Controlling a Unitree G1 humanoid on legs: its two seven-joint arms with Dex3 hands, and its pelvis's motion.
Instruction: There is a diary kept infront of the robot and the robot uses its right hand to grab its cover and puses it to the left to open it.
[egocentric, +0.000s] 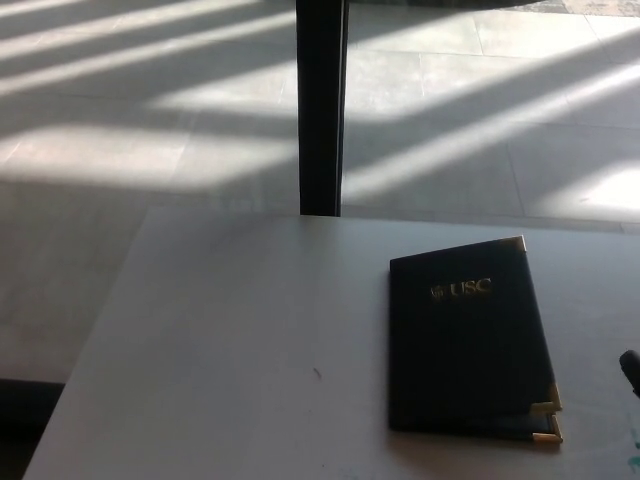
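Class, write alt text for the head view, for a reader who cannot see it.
A closed dark diary with gold "USC" lettering and gold corners lies on the right part of a pale table. A small black piece of the right hand shows at the right edge, apart from it. Beyond are a sunlit tiled floor and a dark post.

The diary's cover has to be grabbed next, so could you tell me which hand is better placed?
Right: a black tip of the right hand shows beside the closed diary, near its gold-cornered opening edge. The left hand is out of view.
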